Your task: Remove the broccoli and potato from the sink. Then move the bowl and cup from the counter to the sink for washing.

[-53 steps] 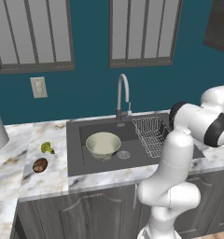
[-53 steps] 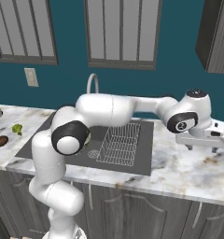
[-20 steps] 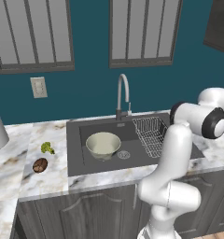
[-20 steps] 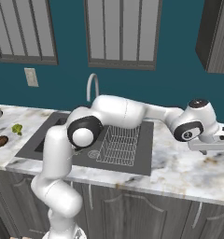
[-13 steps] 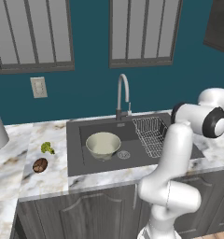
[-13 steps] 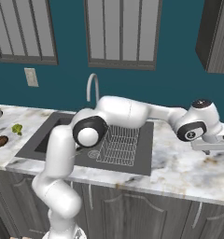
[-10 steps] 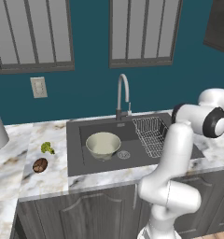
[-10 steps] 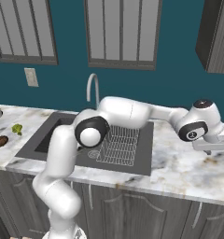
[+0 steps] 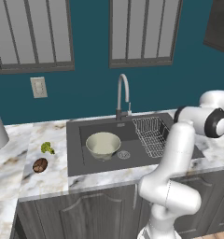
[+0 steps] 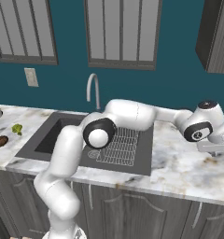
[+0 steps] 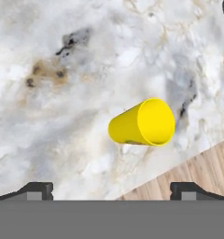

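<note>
In the hand view a small bright yellow cup (image 11: 143, 123) rests on the white marble counter (image 11: 62, 116), its open mouth turned to the right of the picture. My gripper (image 11: 113, 190) hovers over it, open, fingertips (image 11: 37, 189) spread wide, nothing between them. The cream bowl (image 9: 103, 144) sits inside the dark sink (image 9: 137, 133). The broccoli (image 9: 47, 148) and the potato (image 9: 39, 165) lie on the counter left of the sink. The arm reaches far right, with the hand (image 10: 212, 140) above the counter's right end.
A wire rack (image 9: 153, 135) fills the sink's right half, and a curved chrome faucet (image 9: 123, 95) stands behind the basin. Close beside the cup the counter's edge drops to a wooden floor (image 11: 198, 172). A wall cabinet (image 10: 216, 32) hangs at the upper right.
The arm has stretched a little farther right, carrying the hand toward the counter's right end. Bowl, broccoli and potato have not moved. The jaws stayed open.
</note>
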Robot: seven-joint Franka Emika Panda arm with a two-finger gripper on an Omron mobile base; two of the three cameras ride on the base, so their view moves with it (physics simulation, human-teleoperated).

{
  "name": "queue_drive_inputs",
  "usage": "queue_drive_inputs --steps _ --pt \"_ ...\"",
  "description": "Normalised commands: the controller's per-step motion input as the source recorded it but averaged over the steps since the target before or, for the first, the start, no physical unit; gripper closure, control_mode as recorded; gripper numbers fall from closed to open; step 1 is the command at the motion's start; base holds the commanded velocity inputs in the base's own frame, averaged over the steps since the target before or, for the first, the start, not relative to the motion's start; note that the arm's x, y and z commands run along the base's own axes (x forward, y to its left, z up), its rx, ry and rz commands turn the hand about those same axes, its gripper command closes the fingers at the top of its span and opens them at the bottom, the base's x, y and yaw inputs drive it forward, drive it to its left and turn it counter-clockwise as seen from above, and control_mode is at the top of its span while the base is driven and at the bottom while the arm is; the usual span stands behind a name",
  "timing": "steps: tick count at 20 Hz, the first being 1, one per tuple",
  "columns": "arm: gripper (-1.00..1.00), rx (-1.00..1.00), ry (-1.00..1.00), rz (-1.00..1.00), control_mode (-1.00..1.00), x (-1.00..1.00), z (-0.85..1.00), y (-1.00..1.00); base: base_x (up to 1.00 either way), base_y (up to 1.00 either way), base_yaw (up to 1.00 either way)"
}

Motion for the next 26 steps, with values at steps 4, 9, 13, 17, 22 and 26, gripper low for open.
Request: queue_drive_inputs --steps 4,9,13,17,22,26 --pt "-1.0 0.0 0.06 0.0 -1.0 0.09 -0.14 -0.14 0.0 0.0 0.0" --pt "-1.0 0.0 0.05 0.0 -1.0 0.1 -0.11 -0.13 0.0 0.0 0.0" --pt "-1.0 0.0 0.03 0.0 -1.0 0.09 -0.08 -0.17 0.0 0.0 0.0" --pt "-1.0 0.01 0.11 0.0 -1.0 0.04 -0.03 -0.21 0.0 0.0 0.0" --pt "-1.0 0.01 0.02 0.0 -1.0 0.01 -0.06 -0.15 0.0 0.0 0.0" --pt "-1.0 0.02 0.0 0.0 -1.0 0.01 -0.07 -0.08 0.0 0.0 0.0"
